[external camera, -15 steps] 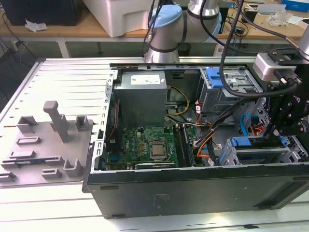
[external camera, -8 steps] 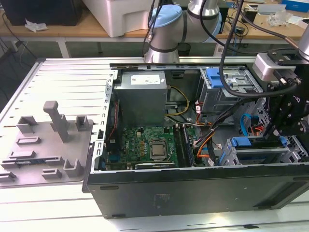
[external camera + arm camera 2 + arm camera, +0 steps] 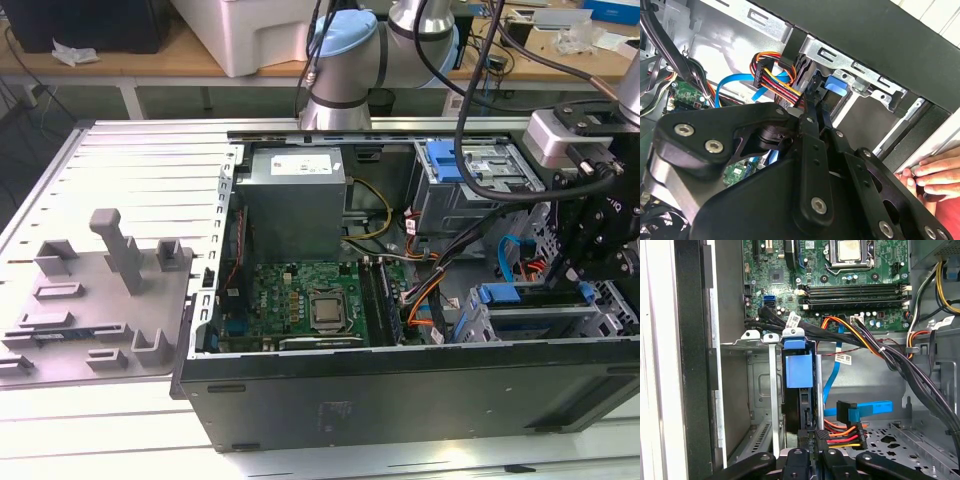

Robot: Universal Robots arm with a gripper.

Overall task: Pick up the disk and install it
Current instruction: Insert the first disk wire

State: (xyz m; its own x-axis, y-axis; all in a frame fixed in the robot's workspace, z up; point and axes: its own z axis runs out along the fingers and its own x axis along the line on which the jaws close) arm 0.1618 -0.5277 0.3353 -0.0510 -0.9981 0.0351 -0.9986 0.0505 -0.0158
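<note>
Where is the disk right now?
The disk sits in the metal drive cage at the exterior view's right, inside the computer case, next to the gripper.

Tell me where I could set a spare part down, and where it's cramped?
Free: the slatted table beyond the grey fixture plate, on the exterior view's left of the computer case. Crowded: inside the case, where cables run beside the drive cage.

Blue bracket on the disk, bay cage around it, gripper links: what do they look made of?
Blue bracket: likely moulded plastic, uniform matte blue, rounded corners.
Bay cage: looks like bare sheet metal, dull silver-grey, with punched slots and folded tabs.
Gripper links: matte black with bright screw heads; coated metal or hard plastic, can't tell.
</note>
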